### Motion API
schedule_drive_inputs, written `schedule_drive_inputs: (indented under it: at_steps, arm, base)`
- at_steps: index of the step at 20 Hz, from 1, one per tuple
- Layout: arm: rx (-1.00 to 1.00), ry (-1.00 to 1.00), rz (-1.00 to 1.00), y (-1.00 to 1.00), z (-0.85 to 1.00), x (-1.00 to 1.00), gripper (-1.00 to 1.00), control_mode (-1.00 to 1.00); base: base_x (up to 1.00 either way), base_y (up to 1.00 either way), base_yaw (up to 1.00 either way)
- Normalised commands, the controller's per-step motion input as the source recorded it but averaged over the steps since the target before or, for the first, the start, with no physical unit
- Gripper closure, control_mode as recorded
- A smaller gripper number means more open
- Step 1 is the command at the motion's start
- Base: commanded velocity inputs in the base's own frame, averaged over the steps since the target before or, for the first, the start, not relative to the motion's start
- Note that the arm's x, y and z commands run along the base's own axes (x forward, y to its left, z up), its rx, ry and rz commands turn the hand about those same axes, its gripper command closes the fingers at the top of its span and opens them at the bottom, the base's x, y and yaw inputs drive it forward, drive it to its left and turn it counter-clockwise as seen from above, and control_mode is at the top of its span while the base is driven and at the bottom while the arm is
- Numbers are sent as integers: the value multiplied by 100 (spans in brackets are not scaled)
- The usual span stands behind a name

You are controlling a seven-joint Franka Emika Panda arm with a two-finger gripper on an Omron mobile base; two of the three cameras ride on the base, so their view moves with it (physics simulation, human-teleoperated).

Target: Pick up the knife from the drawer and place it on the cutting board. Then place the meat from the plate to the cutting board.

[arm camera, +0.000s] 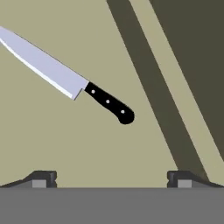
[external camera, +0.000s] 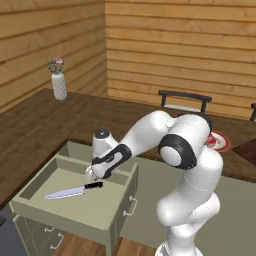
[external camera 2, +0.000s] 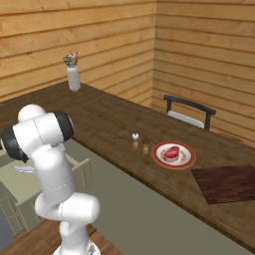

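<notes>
Lying flat, knife (arm camera: 74, 83) — smooth pale blade, riveted black handle

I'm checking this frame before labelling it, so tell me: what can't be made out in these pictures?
- Knife: in the right base view the arm covers all but a sliver of blade.
- Knife blade tip: cut off by the hand view's left edge.
- Gripper: in the left base view its jaws are tucked under the hand over the drawer.
- Plate: in the left base view half hidden behind the arm's shoulder.
</notes>
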Motion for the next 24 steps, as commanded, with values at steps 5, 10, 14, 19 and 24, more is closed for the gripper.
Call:
schedule_drive_inputs:
  at_steps: [5, 10, 14, 19, 24]
  arm:
    - [-14, 0, 21, 45, -37, 0, -100, -100]
    - [-13, 0, 16, 3, -42, 0, -100, -100]
    - [-2, 0, 16, 0, -32, 3, -100, -100]
    - [0, 0, 15, 0, -18, 19, -100, -100]
    - [0, 0, 13, 0, -30, 32, -100, -100]
  base:
    - [0, 0, 0]
    - [0, 0, 0]
    - [0, 0, 0]
    - [0, 0, 0]
    - [0, 0, 0]
